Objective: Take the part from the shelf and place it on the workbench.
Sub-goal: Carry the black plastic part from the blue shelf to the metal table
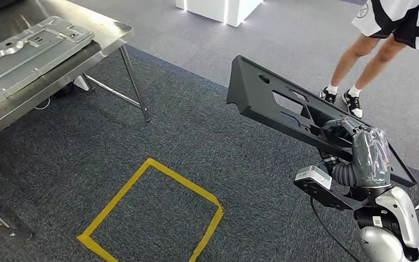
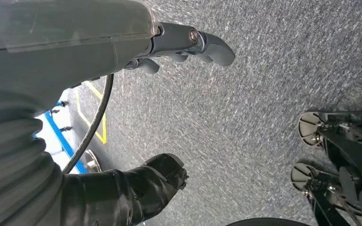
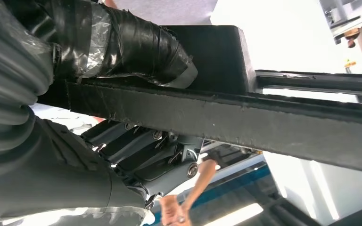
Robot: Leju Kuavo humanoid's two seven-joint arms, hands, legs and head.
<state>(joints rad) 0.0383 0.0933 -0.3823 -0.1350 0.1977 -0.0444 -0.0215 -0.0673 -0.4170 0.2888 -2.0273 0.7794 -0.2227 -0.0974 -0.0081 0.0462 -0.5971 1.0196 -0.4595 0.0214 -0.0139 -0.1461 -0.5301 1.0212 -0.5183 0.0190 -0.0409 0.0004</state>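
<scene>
Head view: the right hand (image 1: 354,143), lower right, grips the long black plastic part (image 1: 273,101), held in the air over the carpet. The steel workbench (image 1: 112,34) sits upper left, well apart.

Left wrist view: the left hand (image 2: 169,47) hangs with its fingers apart, holding nothing.

Right wrist view: the fingers (image 3: 136,44) clamp the part's edge.

Carrying step; next, approach the bench and lower the part.

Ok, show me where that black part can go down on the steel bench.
The workbench is bare along its far strip and at the right corner, between the silver stamped panel and the bench's right edge. The near left of the top is crowded by that panel. The right hand holds the black part off to the right, over carpet.
</scene>
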